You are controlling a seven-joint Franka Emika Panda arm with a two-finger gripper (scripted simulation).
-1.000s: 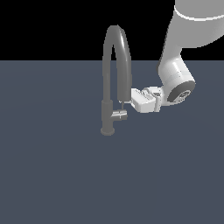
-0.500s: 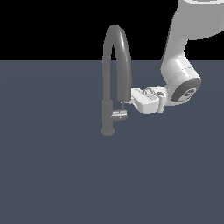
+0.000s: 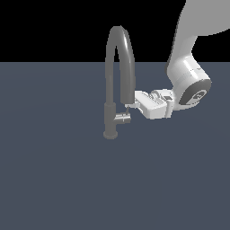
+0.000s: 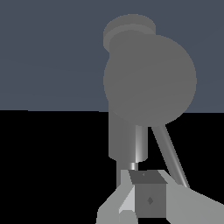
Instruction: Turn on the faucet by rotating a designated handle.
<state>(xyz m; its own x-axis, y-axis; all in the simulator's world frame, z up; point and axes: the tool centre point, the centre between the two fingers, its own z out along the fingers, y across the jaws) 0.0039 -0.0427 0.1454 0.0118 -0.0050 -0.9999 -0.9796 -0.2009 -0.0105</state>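
The dark-grey faucet (image 3: 120,49) stands on its round base with its spout arching high. Low on the post the silver handle (image 3: 122,117) juts toward the exterior view's right, and its thin pin lever (image 3: 127,109) rises from it. My gripper (image 3: 130,107) reaches in level from the right, tips at the top of the pin, beside the spout's outlet. In the wrist view the handle's round end face (image 4: 148,78) fills the middle, the pin lever (image 4: 171,159) slants past my gripper (image 4: 142,178), and the fingers show no gap between them.
The faucet stands on a flat dark blue-grey surface (image 3: 54,179) that fills the lower part of the exterior view. My white forearm (image 3: 193,40) comes down from the upper right. Nothing else stands on the surface.
My forearm and wrist have shifted toward the exterior view's right and the hand has dipped slightly. The fingertips stay at the pin lever; the handle has begun to turn.
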